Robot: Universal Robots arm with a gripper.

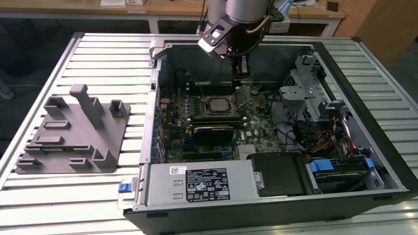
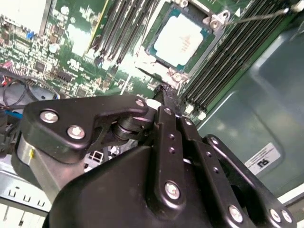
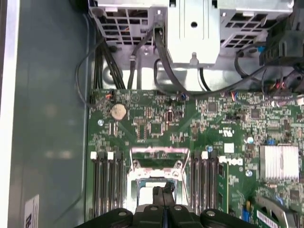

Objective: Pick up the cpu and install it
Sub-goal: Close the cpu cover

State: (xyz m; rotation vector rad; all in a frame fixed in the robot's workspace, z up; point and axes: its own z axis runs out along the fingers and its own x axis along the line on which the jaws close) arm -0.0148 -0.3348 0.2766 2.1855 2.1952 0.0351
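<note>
Computer case lying open on a slatted metal tabletop, seen in the exterior view with the robot arm reaching down over its far end. Towards the exterior view's left, well apart from the case, a grey plastic tray sits on the tabletop. A power supply fills the near corner of the case.

The gripper hangs above the green motherboard, close to the cpu but not touching it. The cpu lies flat in its socket near the middle of the board.

The second wrist view brings the cpu close: a pale silver-grey square seated inside the socket frame, with rows of memory slots just beside it. The black fingers are pressed together and hold nothing. Their tips sit near the socket's edge, apart from the chip.

The first wrist view looks along the board from behind the fingers, which meet with the thinnest seam between them. It adds a round coin battery, a finned silver heatsink, and a perforated metal drive cage with dark cables trailing from it.
</note>
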